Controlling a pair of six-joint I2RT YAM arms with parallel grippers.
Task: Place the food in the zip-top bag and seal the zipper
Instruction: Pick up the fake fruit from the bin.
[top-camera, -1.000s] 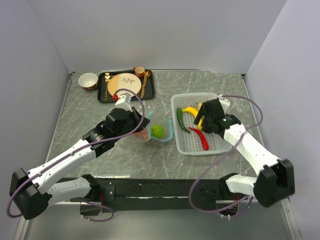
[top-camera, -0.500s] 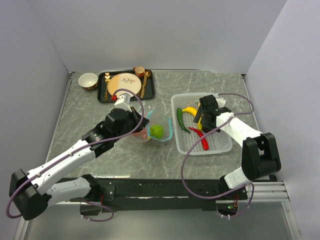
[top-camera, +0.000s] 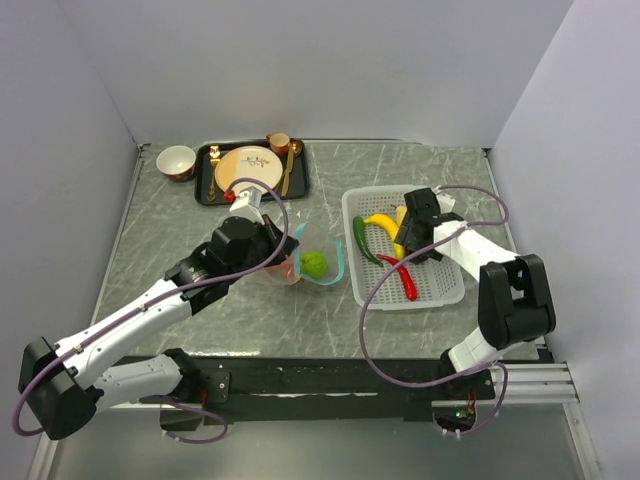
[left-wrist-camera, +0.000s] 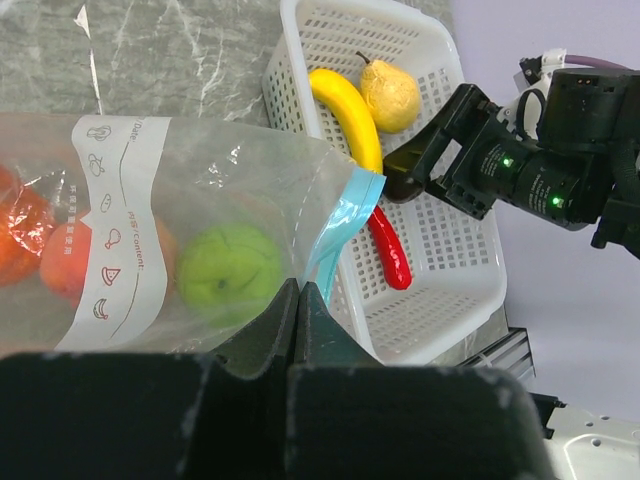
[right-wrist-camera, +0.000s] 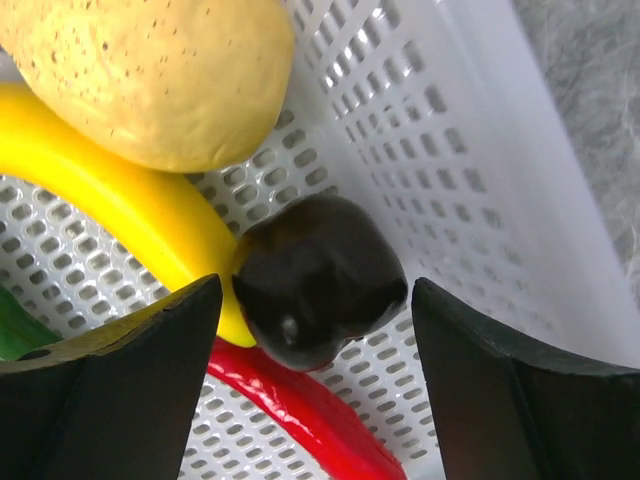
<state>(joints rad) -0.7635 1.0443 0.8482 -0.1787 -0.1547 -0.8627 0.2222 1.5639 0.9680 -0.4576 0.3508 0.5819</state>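
My left gripper (left-wrist-camera: 298, 300) is shut on the edge of the clear zip-top bag (left-wrist-camera: 200, 215), by its teal zipper strip (left-wrist-camera: 340, 225), and holds the mouth towards the basket. The bag holds a lime-green ball (left-wrist-camera: 232, 275) and orange fruit (left-wrist-camera: 65, 270); it also shows in the top view (top-camera: 318, 255). My right gripper (right-wrist-camera: 315, 345) is open inside the white basket (top-camera: 440, 285), its fingers on either side of the dark fruit (right-wrist-camera: 318, 280), not touching it. Beside the fruit lie the yellow banana (right-wrist-camera: 120, 205), the red chilli (right-wrist-camera: 300, 420) and the pale pear (right-wrist-camera: 150, 70). A green pepper (top-camera: 363, 240) lies at the basket's left.
A black tray (top-camera: 205, 190) with a beige plate (top-camera: 246, 168), a cup and cutlery stands at the back left, with a small bowl (top-camera: 176, 161) beside it. White walls enclose the grey marble table (top-camera: 300, 320).
My right gripper has turned and dropped lower into the basket, over the dark fruit. The left arm and the bag have stayed put.
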